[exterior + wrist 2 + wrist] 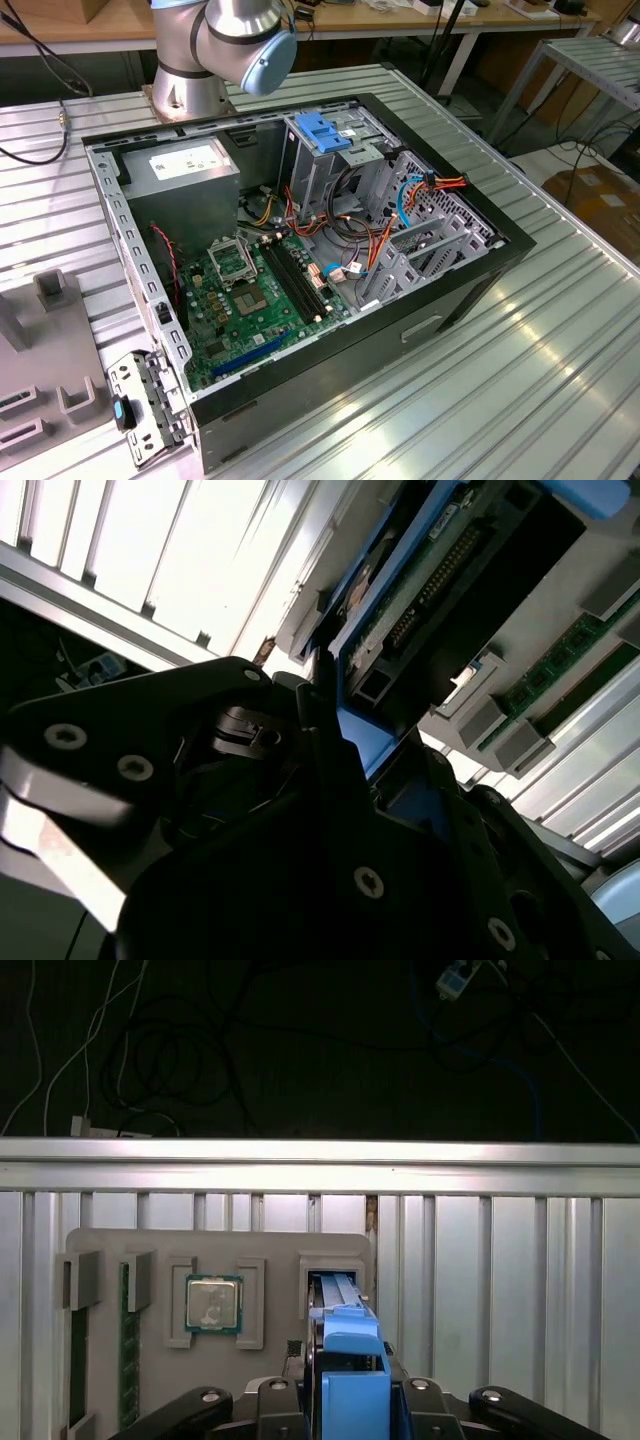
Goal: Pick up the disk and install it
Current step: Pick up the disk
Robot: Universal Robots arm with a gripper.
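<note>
Holds the disk [350, 1400] clamped edge-on in the gripper [352, 1352], far end at a slot of the grey fixture [150, 1250], near the processor [213, 1303] seated there.

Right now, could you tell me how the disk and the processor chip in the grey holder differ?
The disk stands on edge in its slot, right at the gripper; the processor chip lies flat in its recess, away from it. The disk shows blue edging; the chip has a silvery top with a green rim. Both sit in the grey holder.
</note>
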